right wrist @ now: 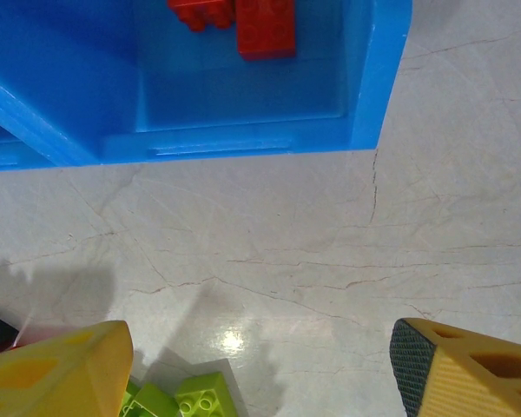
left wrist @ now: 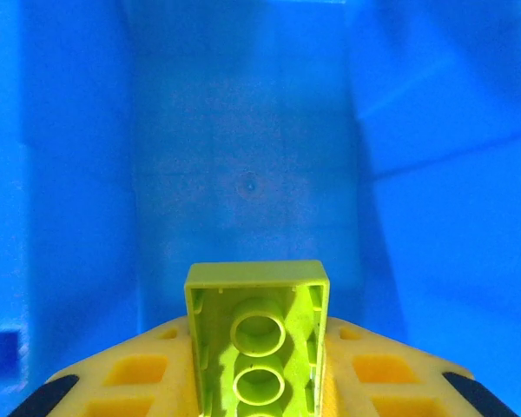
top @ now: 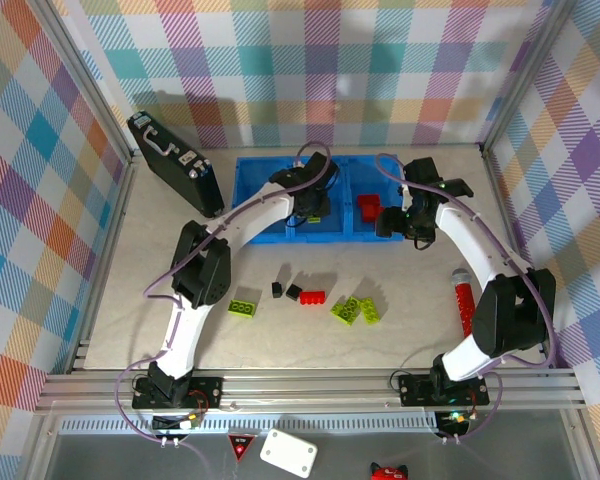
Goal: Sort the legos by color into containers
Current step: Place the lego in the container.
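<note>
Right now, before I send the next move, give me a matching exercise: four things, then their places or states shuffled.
1 left gripper
2 right gripper
3 black case with handle
4 red toy microphone

A open above the table
B far left, by the wall
C shut on a lime-green studded plastic brick over the blue plastic tray
D on the table, far right

Pairs: 1-C, 2-A, 3-B, 4-D

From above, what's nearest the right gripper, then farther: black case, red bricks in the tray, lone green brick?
1. Red bricks, in the tray, right end, beside the right gripper.
2. Lone green brick, near left side.
3. Black case, far left corner.
</note>
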Robot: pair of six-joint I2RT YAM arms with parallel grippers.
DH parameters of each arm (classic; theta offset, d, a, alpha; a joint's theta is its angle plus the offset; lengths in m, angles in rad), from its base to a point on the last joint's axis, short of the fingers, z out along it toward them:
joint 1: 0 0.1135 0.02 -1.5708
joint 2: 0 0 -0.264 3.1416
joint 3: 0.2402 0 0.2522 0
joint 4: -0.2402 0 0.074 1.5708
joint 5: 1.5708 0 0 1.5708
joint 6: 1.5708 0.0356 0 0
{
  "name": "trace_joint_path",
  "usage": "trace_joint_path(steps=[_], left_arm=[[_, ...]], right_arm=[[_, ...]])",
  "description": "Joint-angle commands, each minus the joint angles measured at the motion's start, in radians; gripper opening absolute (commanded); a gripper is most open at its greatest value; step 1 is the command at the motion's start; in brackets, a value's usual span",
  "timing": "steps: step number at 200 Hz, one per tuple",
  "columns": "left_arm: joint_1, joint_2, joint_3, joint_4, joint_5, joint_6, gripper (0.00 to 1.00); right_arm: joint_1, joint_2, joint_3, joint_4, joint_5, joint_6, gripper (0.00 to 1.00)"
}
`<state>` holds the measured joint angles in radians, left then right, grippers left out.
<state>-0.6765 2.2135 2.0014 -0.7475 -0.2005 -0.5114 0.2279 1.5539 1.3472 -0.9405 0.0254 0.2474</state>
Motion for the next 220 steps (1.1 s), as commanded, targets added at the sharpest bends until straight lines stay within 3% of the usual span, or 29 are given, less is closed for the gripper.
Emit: trace_joint_path(steps=[1,103,167,220], left_arm=[[-0.021,0.048,0.049,0.019,-0.060,-0.024,0.31],[-0.037,0.193,0.099,0.036,-0.063,-0.050,0.35],[-0.041,0.151,0.097,0.034,-0.059,-0.043,0.42],[-0.042,0.083,0.089,0.026,-0.056,-0.027,0.42]], right_arm=[[-0.009,-0.017,-0.015,-0.014,-0.009,-0.007,0.79],[-0.010,-0.039,-0.030,-0.021,-0.014,-0.004,0.79],[-0.009,-0.068,-0.025,-0.035,-0.019,0.004,0.79],[-0.007,-0.088,-0.027,-0.041,-0.039,0.015,0.78]])
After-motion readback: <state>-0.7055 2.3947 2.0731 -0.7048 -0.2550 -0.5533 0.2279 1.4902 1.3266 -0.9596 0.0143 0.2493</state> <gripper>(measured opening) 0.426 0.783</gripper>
